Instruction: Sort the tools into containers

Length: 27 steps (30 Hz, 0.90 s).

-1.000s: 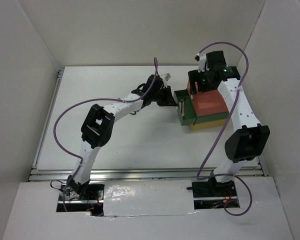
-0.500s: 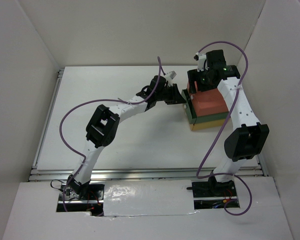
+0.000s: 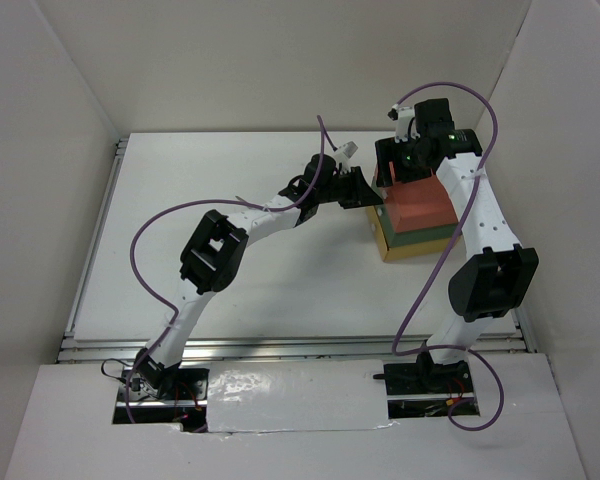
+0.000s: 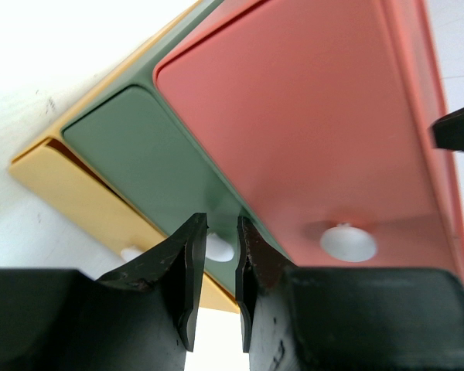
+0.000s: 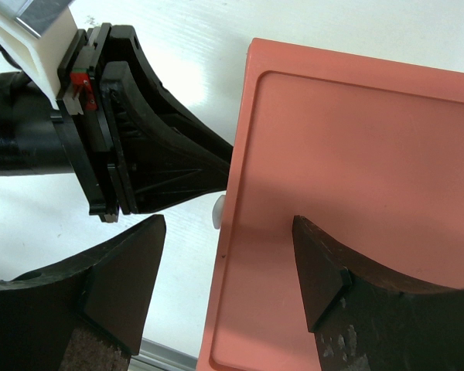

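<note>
The containers are a stack of three drawer-boxes: red-orange top [image 3: 420, 205], dark green middle [image 3: 427, 237], yellow bottom [image 3: 415, 251]. All three fronts sit flush. In the left wrist view the red [image 4: 309, 116], green [image 4: 147, 162] and yellow [image 4: 85, 193] fronts show with white knobs. My left gripper [image 3: 368, 196] [image 4: 216, 232] is part open at the green drawer's knob [image 4: 220, 247]. My right gripper [image 3: 405, 165] [image 5: 228, 224] is open above the red top [image 5: 356, 154], straddling its left edge. No tools are in view.
White walls enclose the white table [image 3: 257, 261] on the left, back and right. The stack stands at the right, close to the right arm. The left gripper's black body [image 5: 155, 170] lies right beside the right gripper's fingers.
The green drawer stuck out to the left a second ago. My left gripper has moved right with it, and it now sits flush in the stack. The right arm has barely moved.
</note>
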{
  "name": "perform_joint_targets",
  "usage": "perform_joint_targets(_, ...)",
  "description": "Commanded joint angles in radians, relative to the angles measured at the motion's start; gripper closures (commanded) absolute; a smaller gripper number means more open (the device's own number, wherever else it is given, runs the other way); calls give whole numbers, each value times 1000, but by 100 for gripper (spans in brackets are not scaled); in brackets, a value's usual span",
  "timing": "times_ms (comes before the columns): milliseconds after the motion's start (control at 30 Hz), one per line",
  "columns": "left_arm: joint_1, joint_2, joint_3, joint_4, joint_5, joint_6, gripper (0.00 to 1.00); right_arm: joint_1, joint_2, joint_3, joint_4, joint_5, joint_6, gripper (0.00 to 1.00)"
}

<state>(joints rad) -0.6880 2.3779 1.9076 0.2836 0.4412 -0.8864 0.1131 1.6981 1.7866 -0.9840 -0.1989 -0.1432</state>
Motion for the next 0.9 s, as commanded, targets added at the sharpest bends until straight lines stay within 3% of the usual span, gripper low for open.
perform_joint_targets(0,-7,3,-11,129,36,-54,64,-4,37,20,-102,-56,14,26)
perform_joint_targets(333,90,-216,-227,36,22,30,55,-4,25,72,-105,-73,36,26)
perform_joint_targets(567,137,-333,-329,94,142,-74,29,-6,25,138,-133,-111,53,29)
perform_joint_targets(867,113,-234,-262,275,212,-283,30,-12,25,122,-140,-112,63,38)
